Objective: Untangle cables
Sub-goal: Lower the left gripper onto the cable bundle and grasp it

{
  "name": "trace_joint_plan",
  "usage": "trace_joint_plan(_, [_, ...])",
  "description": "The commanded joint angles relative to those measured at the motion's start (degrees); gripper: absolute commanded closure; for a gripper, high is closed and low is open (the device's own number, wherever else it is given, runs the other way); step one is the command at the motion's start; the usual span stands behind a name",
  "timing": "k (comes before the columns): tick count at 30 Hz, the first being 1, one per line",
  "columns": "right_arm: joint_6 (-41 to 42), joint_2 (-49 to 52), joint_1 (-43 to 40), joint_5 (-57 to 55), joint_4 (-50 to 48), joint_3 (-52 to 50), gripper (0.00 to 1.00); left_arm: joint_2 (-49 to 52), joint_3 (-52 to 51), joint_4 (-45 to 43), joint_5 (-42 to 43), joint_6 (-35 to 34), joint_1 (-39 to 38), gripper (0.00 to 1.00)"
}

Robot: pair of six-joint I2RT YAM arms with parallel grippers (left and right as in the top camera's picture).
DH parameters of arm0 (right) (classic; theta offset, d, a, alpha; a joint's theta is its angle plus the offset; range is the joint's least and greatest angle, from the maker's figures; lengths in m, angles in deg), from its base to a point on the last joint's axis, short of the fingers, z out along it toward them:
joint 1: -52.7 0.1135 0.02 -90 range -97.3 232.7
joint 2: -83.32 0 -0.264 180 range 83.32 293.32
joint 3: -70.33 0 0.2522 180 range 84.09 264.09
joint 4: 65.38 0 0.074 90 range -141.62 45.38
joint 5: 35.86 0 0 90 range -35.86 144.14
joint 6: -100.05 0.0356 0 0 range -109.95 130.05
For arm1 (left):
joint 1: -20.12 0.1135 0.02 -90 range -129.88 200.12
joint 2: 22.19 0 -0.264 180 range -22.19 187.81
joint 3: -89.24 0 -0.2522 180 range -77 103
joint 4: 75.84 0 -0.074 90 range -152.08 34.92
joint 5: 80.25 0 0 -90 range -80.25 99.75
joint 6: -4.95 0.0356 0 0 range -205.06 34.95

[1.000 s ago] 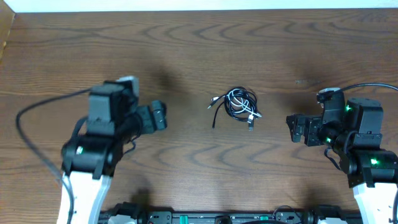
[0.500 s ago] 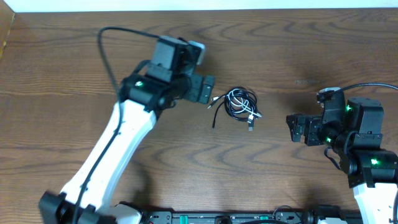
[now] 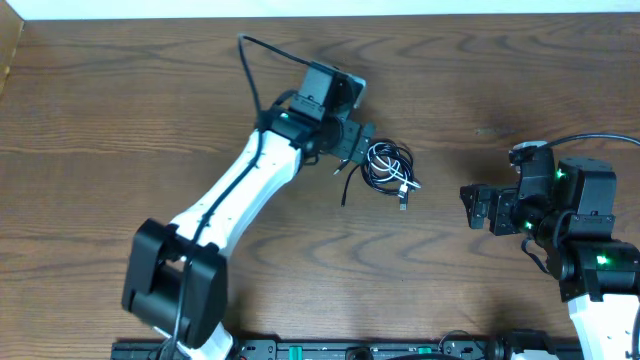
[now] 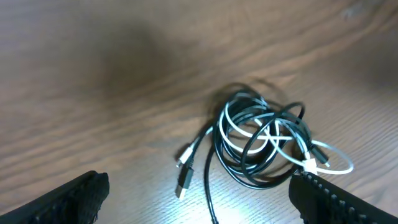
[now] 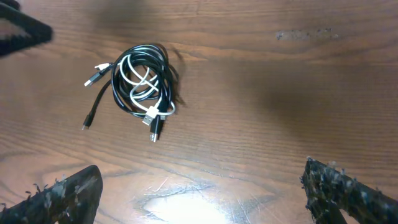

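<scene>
The cables [image 3: 386,170] lie in one small knot of black and white loops at the middle of the wooden table [image 3: 200,90], with a black tail and a silvery plug [image 4: 185,180] trailing left. My left gripper [image 3: 358,143] hovers open well above the knot's upper left edge. In the left wrist view the cables [image 4: 261,140] sit ahead of the left gripper [image 4: 199,202], with nothing between its fingers [image 4: 74,199]. My right gripper [image 3: 469,206] stands open well to the right of the knot. The right wrist view has the cables [image 5: 140,84] far ahead.
The left arm [image 3: 235,200] stretches diagonally from the front left to the centre. A thick black robot cable [image 3: 250,70] arcs above it. The right arm base [image 3: 590,250] sits at the front right. A pale wall edge [image 3: 300,8] borders the far side.
My left arm has swung from the left side of the table up and right to the knot. The cables and the right arm have not moved.
</scene>
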Motion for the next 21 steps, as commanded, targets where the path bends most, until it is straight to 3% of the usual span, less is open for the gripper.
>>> trace_joint_plan(1, [-0.24, 0.00, 0.35, 0.55, 0.02, 1.16, 0.01, 0.96, 0.87, -0.24, -0.13, -0.94, -0.13, 0.02])
trace_joint_plan(21, [-0.24, 0.00, 0.35, 0.57, 0.50, 1.16, 0.01, 1.03, 0.83, -2.03, -0.13, -0.92, -0.13, 0.02])
